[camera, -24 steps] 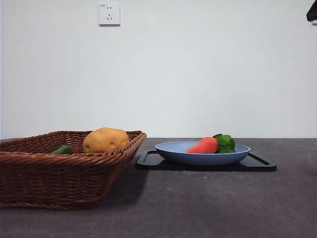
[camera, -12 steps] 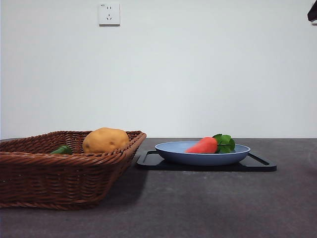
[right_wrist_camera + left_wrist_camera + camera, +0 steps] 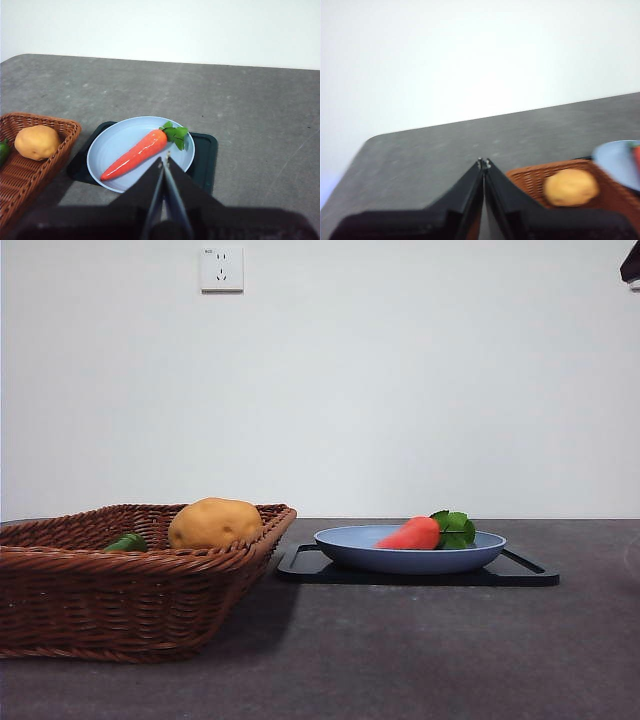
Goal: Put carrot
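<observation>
The carrot (image 3: 412, 533), red-orange with green leaves (image 3: 455, 528), lies in a light blue plate (image 3: 400, 558) on a black tray (image 3: 520, 570). It also shows in the right wrist view (image 3: 135, 154), on the plate (image 3: 107, 150). My right gripper (image 3: 164, 161) is shut and empty, held high, short of the plate. My left gripper (image 3: 483, 163) is shut and empty, held high, short of the wicker basket (image 3: 530, 182). In the front view only a black tip (image 3: 631, 264) shows at the top right corner.
A brown wicker basket (image 3: 120, 590) stands at the left with a yellow-brown potato (image 3: 214, 523) and a small dark green vegetable (image 3: 126, 542) in it. The potato also shows in both wrist views (image 3: 570, 187) (image 3: 37, 142). A wall socket (image 3: 221, 268) is on the back wall.
</observation>
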Available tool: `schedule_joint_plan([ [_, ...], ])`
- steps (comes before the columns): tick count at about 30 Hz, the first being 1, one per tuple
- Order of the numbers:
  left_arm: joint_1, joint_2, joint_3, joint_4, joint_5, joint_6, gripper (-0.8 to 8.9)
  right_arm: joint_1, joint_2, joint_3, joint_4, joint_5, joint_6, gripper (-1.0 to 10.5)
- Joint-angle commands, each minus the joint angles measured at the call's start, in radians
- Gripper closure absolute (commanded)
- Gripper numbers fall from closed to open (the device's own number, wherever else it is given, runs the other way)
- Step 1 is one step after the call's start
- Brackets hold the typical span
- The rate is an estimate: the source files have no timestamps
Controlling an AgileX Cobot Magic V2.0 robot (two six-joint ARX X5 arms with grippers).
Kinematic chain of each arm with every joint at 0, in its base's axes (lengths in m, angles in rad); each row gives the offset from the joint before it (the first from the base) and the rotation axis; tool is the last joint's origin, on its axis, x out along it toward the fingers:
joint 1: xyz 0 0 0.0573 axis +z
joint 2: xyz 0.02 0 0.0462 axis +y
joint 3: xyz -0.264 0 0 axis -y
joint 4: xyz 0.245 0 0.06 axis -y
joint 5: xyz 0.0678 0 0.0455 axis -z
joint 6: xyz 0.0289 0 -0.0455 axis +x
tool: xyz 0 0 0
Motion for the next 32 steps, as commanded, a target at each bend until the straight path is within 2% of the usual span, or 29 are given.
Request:
schedule_joint_plan([
  [1,0.062,-0.042,-0.082,0.065,0.005,0.014,8.05,0.006,0.001,0.008,0.01,0.004,0.013,9.4],
  [6,0.133,-0.102,-0.227,0.118,0.059,0.002,8.05,0.006,0.001,0.008,0.01,0.004,0.013,9.4],
  [13,0.151,-0.109,-0.389,0.204,0.057,-0.047,8.05,0.006,0.001,0.008,0.01,0.005,0.013,9.4],
  [24,0.149,-0.109,-0.472,0.212,0.058,-0.149,8.05,0.006,0.001,0.008,0.011,0.004,0.013,9.4],
  [32,0.149,-0.109,-0.472,0.211,0.056,-0.147,8.05,0.006,0.001,0.008,0.01,0.004,0.013,9.4],
])
